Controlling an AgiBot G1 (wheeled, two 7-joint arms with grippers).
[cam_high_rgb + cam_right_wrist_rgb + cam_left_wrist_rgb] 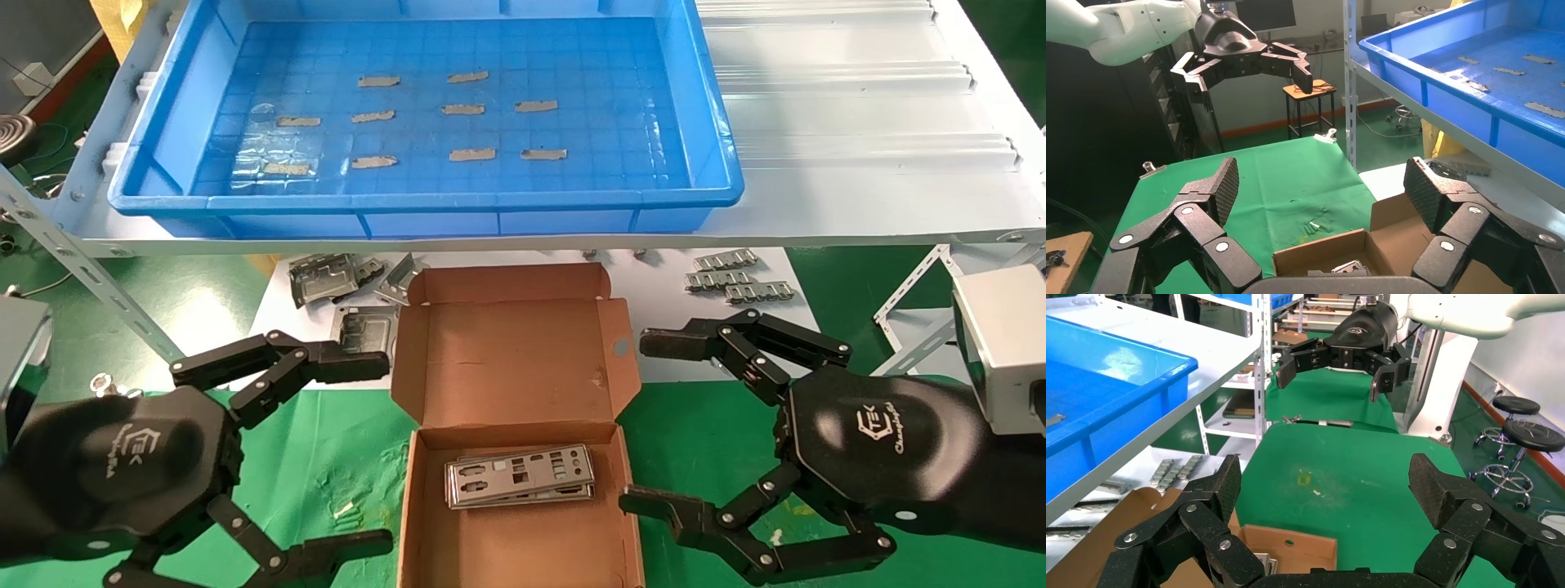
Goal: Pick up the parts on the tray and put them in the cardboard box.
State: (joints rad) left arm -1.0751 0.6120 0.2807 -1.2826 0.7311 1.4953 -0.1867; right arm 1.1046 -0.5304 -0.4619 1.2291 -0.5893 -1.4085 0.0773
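Observation:
The blue tray [425, 200] sits on the white shelf and holds only short grey flat metal parts. The open cardboard box [515, 367] stands on the green cloth below, with a small stack of silver plates [520, 475] inside. A corner of the plates shows in the right wrist view [1347, 267]. My left gripper [388, 453] is open and empty to the left of the box. My right gripper [633, 420] is open and empty to the right of the box. The box shows in both wrist views [1291, 548] [1389, 226].
Boxy grey brackets [327, 282] lie on the white sheet behind the box at the left. Ridged metal strips [735, 278] lie behind it at the right. A white corrugated panel [850, 98] is beside the tray. Shelf struts [82, 261] slant at both sides.

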